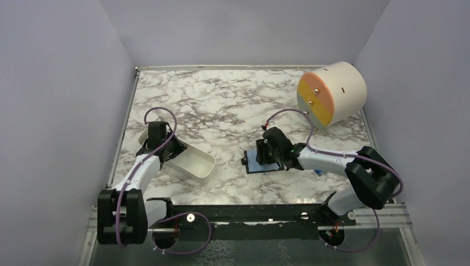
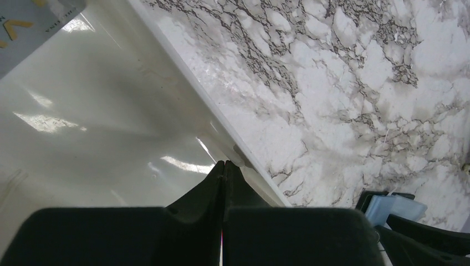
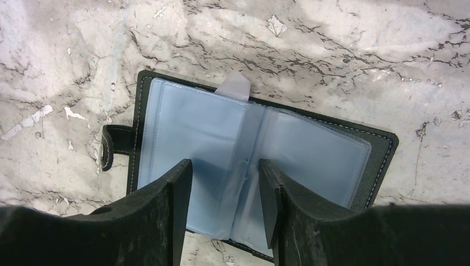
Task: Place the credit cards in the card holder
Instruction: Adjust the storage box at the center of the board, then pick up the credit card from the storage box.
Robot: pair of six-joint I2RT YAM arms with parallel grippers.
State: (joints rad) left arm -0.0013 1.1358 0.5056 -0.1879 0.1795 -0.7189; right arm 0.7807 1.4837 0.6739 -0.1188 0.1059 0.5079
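Observation:
The card holder (image 3: 249, 144) lies open on the marble, light blue sleeves up, black strap at its left; it also shows in the top view (image 1: 256, 163). My right gripper (image 3: 224, 191) is open, its fingers low over the holder's middle fold, one on each side; in the top view its fingers are over the holder's middle. My left gripper (image 2: 224, 164) is shut, tips at the inner rim of the white tray (image 2: 111, 111). One grey card (image 2: 33, 22) with yellow marks lies in the tray's far corner. Other cards are hidden.
The white oblong tray (image 1: 194, 162) sits at centre left under my left gripper (image 1: 170, 148). A large white cylinder with an orange and yellow face (image 1: 332, 94) lies at the back right. A small blue block (image 1: 320, 171) peeks out beside the right arm.

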